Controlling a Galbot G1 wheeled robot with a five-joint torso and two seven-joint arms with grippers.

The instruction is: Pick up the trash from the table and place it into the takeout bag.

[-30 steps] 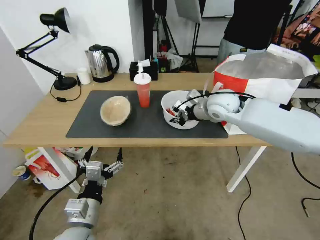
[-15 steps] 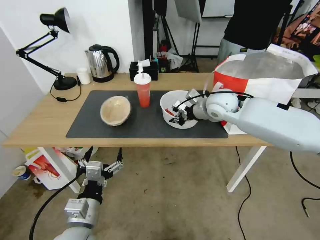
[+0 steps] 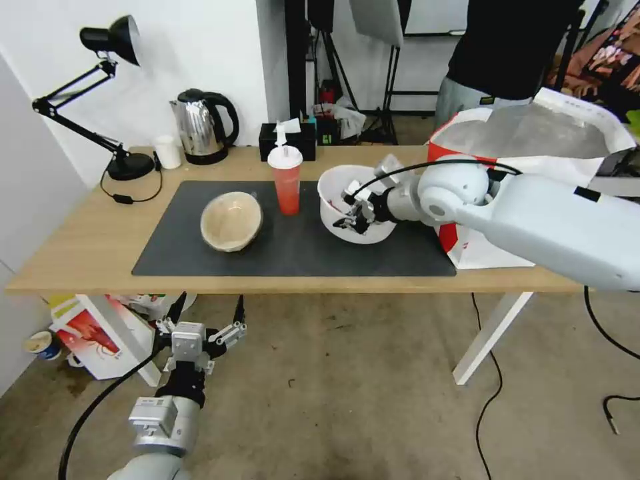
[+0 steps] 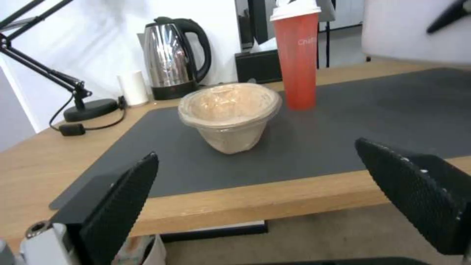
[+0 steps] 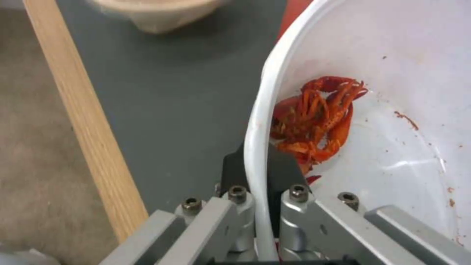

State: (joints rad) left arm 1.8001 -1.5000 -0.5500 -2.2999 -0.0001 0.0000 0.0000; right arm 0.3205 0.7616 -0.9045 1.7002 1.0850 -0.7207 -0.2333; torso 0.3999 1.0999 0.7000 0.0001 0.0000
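My right gripper (image 3: pixel 350 217) is shut on the near rim of the white plastic bowl (image 3: pixel 353 200) and holds it tilted just above the dark mat (image 3: pixel 300 250). In the right wrist view the gripper (image 5: pixel 257 169) pinches the rim, and red crayfish scraps (image 5: pixel 314 117) lie inside the bowl (image 5: pixel 392 73). The red drink cup (image 3: pixel 288 180) and the tan paper bowl (image 3: pixel 231 221) stand on the mat to the left. The takeout bag (image 3: pixel 527 153) stands open at the table's right end. My left gripper (image 3: pixel 200 333) hangs open in front of the table's front edge (image 3: pixel 87 280), a little above the table top, facing the tan bowl (image 4: pixel 229 114) and the cup (image 4: pixel 297 55).
Along the back of the table are a black desk lamp (image 3: pixel 107 100), a steel kettle (image 3: pixel 200 127), a small white cup (image 3: pixel 168 152) and a black tissue box (image 3: pixel 287 140). A person (image 3: pixel 507 53) stands behind the bag. A red-printed white box (image 3: pixel 93 333) sits on the floor.
My right gripper has lifted the white plastic bowl off the mat, moving it up and slightly back. The left arm has not moved.
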